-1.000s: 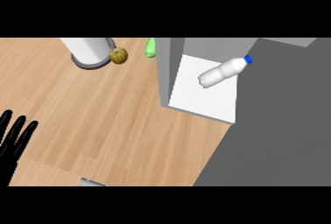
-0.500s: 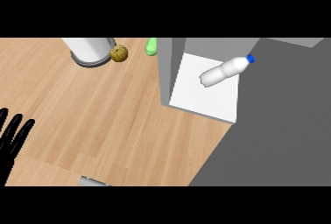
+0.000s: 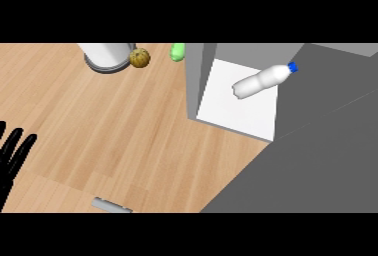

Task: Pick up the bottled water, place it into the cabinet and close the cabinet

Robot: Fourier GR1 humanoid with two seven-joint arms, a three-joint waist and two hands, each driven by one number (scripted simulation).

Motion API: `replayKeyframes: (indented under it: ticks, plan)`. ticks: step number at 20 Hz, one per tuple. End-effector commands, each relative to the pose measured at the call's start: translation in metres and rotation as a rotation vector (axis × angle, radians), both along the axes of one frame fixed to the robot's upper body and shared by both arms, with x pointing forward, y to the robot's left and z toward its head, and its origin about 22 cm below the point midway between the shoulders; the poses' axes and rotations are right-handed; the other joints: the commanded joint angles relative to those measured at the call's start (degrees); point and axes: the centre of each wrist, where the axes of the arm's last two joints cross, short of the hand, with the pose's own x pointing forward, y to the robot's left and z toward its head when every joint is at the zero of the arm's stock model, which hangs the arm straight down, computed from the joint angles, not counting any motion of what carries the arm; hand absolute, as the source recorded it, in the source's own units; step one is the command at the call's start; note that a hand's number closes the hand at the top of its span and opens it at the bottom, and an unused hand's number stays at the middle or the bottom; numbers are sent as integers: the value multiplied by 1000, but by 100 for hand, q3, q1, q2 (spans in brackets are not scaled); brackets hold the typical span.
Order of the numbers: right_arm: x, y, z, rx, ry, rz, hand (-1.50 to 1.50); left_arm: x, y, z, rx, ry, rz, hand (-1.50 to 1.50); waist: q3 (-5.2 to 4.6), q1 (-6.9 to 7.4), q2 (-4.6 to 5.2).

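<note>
We see the bottled water (image 3: 262, 81) already lying on its side on the open cabinet (image 3: 244, 112)'s white shelf, far right, while our left hand (image 3: 13, 155) rests near left, fingers straight and spread; closing remains.

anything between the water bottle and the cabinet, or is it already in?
Nothing visible in the way: the white plastic water bottle with the blue cap already lies on its side on the grey cabinet's white shelf. Only the black left hand shows, open at the left edge.
</note>
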Motion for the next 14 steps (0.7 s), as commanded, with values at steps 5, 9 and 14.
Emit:
replayKeyframes:
  ticks: [5,9,14]
  plan:
    - [32,19,-1,-72,22,-109,150,1,4,2,-2,2,2,-150,39,-40,-43]
    - [58,25,4,-171,-19,-153,150,2,11,-1,1,10,19,-150,35,-74,-67]
    - [92,44,7,-241,1,-197,150,3,10,-3,4,15,12,-150,58,-168,-91]
